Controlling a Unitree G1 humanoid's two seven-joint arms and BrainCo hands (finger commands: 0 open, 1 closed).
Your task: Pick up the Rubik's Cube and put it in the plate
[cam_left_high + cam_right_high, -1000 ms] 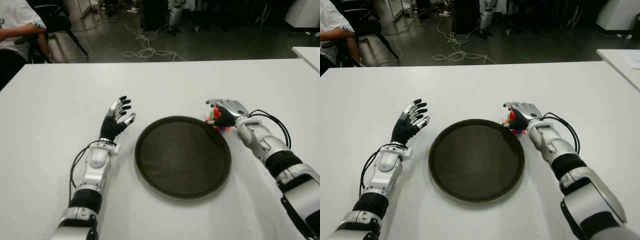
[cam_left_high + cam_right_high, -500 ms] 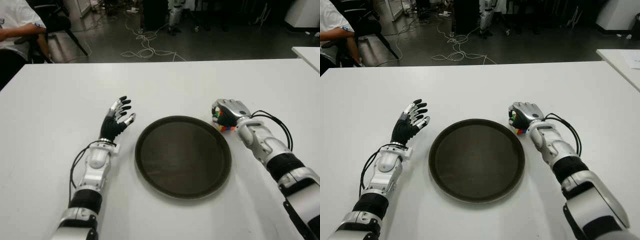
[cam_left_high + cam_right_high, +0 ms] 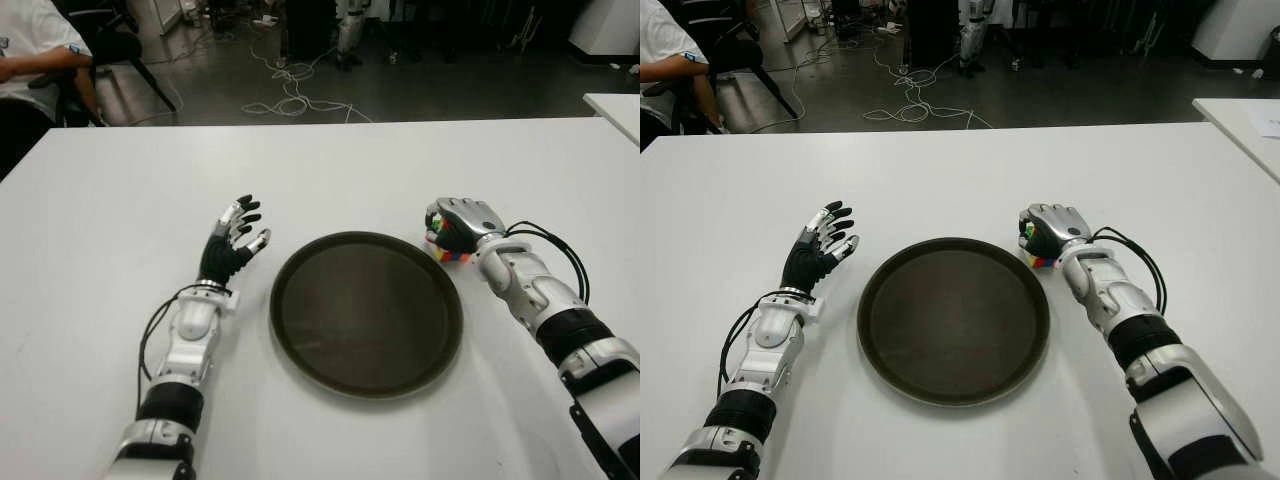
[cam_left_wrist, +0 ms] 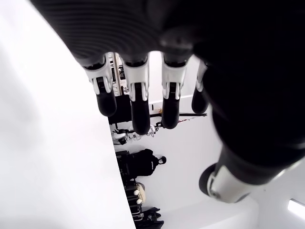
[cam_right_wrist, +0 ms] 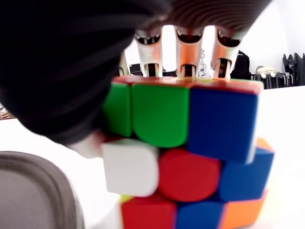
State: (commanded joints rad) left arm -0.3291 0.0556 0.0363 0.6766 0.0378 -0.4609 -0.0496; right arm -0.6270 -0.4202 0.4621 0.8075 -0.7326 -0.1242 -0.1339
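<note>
The Rubik's Cube (image 3: 447,250) sits at the far right edge of the dark round plate (image 3: 366,312) on the white table. My right hand (image 3: 460,226) is curled over the cube's top, fingers wrapped down its far side. In the right wrist view the cube (image 5: 190,162) fills the frame, with green, blue, red and white stickers, and the fingers (image 5: 187,52) hooked over its upper edge; the plate's rim (image 5: 38,191) shows beside it. My left hand (image 3: 232,240) shows left of the plate, fingers spread and holding nothing.
A person sits on a chair (image 3: 110,50) beyond the table's far left corner. Cables (image 3: 290,95) lie on the dark floor behind the table. Another white table's corner (image 3: 615,105) shows at the far right.
My right hand closed down over the cube and drew slightly to the right, off the plate's rim. The left hand stayed in place.
</note>
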